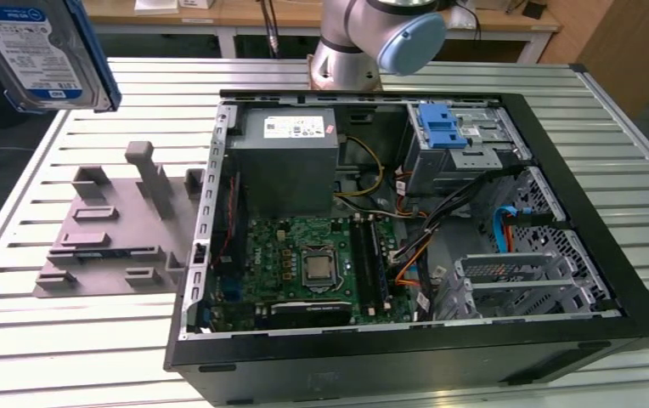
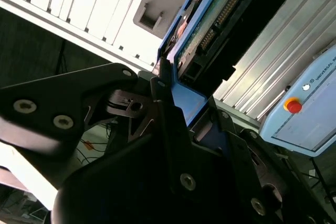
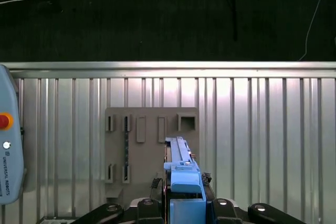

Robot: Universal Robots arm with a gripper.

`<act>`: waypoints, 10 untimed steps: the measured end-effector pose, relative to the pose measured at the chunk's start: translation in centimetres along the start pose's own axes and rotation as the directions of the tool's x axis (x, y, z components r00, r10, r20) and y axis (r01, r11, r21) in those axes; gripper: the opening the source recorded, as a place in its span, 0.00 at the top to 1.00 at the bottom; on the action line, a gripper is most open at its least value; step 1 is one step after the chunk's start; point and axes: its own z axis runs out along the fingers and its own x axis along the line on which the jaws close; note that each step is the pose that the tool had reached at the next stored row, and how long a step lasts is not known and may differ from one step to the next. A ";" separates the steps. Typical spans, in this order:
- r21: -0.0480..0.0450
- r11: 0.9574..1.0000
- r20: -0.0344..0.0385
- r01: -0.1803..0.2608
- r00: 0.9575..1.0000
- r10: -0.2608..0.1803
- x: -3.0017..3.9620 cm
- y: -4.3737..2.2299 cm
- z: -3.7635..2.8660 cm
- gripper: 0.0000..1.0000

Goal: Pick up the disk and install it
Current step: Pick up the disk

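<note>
I begin with what is nearest to the wrist. In the second wrist view the gripper [image 2: 169,85] is pressed together on the disk [image 2: 210,22]. Its black fingers [image 2: 157,95] pinch the blue carrier from both sides, and I can see the board side of the drive with a row of connector pins.

In the first wrist view the disk stands on its thin edge between the fingers. Farther below it lies the grey fixture plate [image 3: 149,150] with its slots, flat on the slatted metal table [image 3: 262,129]. A light blue pendant [image 3: 10,145] with a red button lies on the same table, near the plate.

In the exterior view the disk is held high in the air at the exterior view's left, with its white-and-blue label turned to the camera. It is well apart from the open computer case [image 1: 596,280].

The case lies on its side, at the exterior view's right of the plate. Inside it I see a grey power supply box [image 1: 290,153], a green motherboard [image 1: 301,263] and a blue clip [image 1: 443,127] on the metal drive cage at the far corner. Behind the case stands the arm base [image 1: 353,51].
</note>
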 end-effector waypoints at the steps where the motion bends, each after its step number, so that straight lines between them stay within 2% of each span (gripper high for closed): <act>1: 0.000 1.000 0.000 0.000 1.000 0.000 0.17 -0.08 0.00 0.64; 10: -0.001 1.000 0.000 0.000 1.000 0.000 0.26 -1.93 -0.01 0.64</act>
